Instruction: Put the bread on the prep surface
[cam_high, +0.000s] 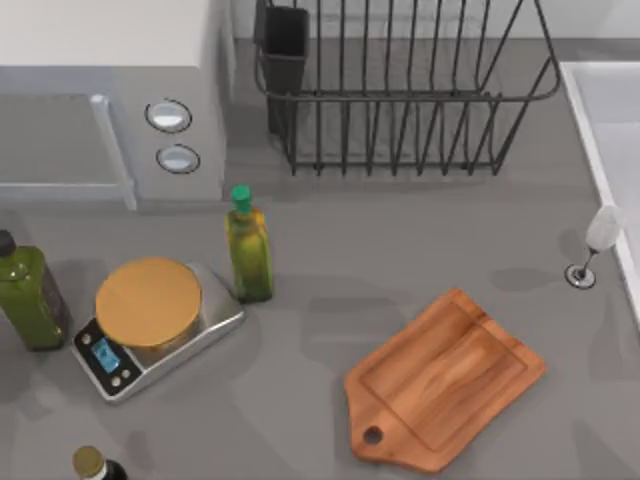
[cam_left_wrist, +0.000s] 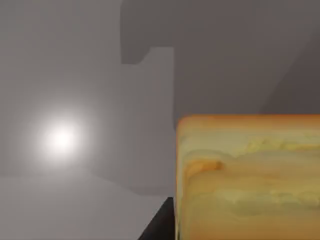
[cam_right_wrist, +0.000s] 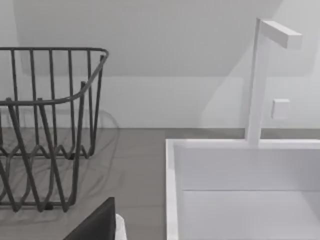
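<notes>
The bread (cam_left_wrist: 250, 175), close against the left end effector, whose grip I cannot tell, looks light, soft, best pinched gently across its crusty sides, the board (cam_high: 445, 382) bare.

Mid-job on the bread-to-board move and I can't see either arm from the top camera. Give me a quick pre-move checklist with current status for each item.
1. Bread located: ok, it sits close in front of the left wrist camera.
2. Bread gripped by the left arm: cannot tell, no fingers are seen closed on it.
3. Cutting board free to receive it: ok, nothing lies on it, handle toward the near edge.
4. Bread above the board: not yet, the top view shows nothing over it.
5. Obstacles near the board: ok, the oil bottle and scale stand apart to its left.
6. Right arm out of the way: ok, its camera faces the dish rack and sink.
</notes>
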